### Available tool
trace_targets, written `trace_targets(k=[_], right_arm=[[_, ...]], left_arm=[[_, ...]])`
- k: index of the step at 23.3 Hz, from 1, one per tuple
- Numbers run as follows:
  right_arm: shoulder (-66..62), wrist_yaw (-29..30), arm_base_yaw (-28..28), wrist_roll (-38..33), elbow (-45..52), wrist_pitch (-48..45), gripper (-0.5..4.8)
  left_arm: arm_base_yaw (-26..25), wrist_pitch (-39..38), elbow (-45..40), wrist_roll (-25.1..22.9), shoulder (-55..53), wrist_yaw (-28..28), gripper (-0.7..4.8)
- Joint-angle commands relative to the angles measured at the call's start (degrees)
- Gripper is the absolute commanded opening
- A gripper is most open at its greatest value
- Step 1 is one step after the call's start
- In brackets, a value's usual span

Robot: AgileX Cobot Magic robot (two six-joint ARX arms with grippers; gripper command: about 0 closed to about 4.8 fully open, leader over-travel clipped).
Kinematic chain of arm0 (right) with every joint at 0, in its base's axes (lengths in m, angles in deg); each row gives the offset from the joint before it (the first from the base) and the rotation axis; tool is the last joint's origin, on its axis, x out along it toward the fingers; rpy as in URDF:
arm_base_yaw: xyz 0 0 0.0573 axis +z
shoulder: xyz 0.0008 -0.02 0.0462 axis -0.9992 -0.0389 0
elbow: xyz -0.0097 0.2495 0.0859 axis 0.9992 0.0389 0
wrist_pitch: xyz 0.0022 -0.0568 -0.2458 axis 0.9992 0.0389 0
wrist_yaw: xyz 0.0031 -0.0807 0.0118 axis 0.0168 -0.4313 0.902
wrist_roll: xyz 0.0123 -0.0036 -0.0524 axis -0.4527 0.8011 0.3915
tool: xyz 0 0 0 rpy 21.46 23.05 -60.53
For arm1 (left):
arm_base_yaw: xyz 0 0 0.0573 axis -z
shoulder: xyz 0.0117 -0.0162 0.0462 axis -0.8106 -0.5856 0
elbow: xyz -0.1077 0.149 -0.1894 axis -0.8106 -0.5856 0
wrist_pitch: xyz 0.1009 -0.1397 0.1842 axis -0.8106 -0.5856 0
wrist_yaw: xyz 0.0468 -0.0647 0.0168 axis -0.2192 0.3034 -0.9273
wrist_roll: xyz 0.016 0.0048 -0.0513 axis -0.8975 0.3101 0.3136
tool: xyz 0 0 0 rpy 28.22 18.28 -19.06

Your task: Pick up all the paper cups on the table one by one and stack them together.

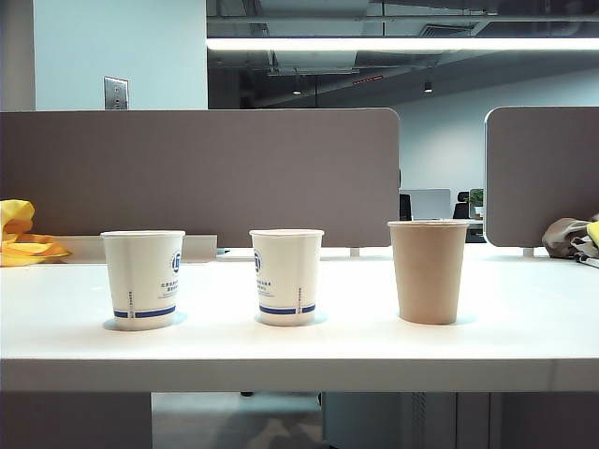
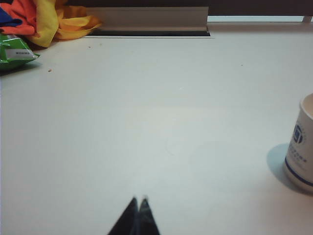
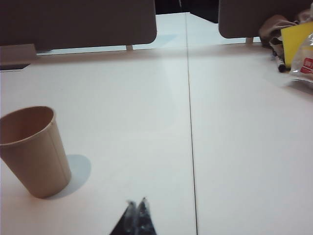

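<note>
Black left hand [image 2: 139,200] and right hand [image 3: 136,201] hover closed, empty.

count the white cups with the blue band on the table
2. One white cup stands at the left of the table; the second white cup stands near the middle. Both are upright and apart. The brown cup on the right has no band. None looks hidden.

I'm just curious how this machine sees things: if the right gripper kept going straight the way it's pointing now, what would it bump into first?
Probably nothing soon. The shut right gripper points across bare table; the brown paper cup stands off to one side of that line. Far ahead is the gap between the grey partition panels, though depth is hard to judge.
</note>
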Motion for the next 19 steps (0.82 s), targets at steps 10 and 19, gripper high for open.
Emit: trace_targets(k=[10, 19], right_arm=[[0.0, 4.3, 0.0, -28.2, 0.1, -14.3, -0.06], [0.0, 20.9, 0.0, -35.6, -15.6, -12.3, -0.06]], left_arm=[[0.0, 16.3, 6.0, 12.7, 0.0, 11.5, -0.05], [0.0, 14.0, 21.2, 22.7, -0.1, 16.0, -0.06]])
